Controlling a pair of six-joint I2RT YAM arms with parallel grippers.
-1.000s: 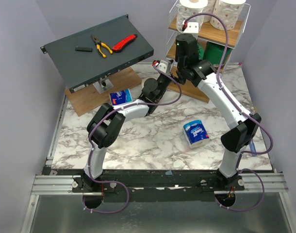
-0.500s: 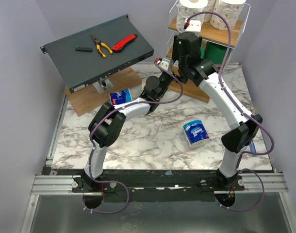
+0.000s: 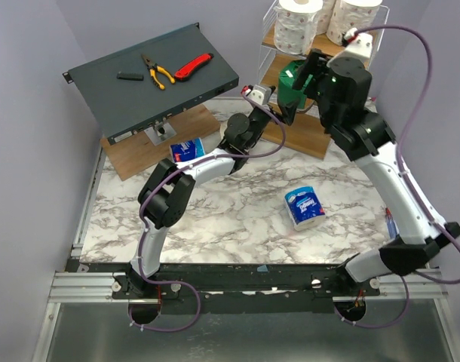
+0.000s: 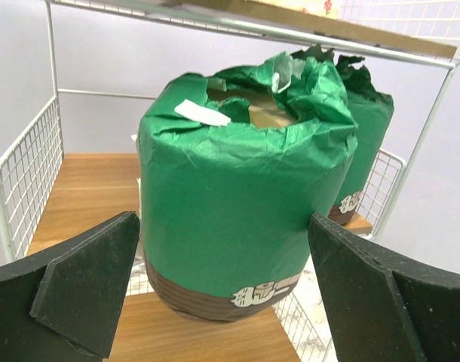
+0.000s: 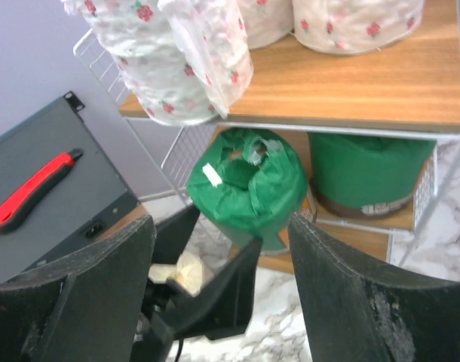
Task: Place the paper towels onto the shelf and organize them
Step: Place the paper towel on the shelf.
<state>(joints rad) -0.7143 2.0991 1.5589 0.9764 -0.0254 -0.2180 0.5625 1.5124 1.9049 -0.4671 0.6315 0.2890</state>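
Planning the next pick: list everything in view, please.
shelf: one, white wire, wooden tiers, far right
printed rolls: three, white with pink, top tier
green rolls: two, green, middle tier
wrapped packs: two, blue-and-white, on table
metal box: one, dark grey, far left
pliers: one, yellow-handled, on box
knife: one, red, on box
small block: one, black, on box
wooden board: one, brown, under box
left gripper: one, black, open in front of nearer green roll
right gripper: one, black, open, empty, before shelf

Two green rolls (image 5: 249, 188) stand side by side on the shelf (image 5: 381, 87). Pink-printed rolls (image 5: 170, 68) sit one level higher.
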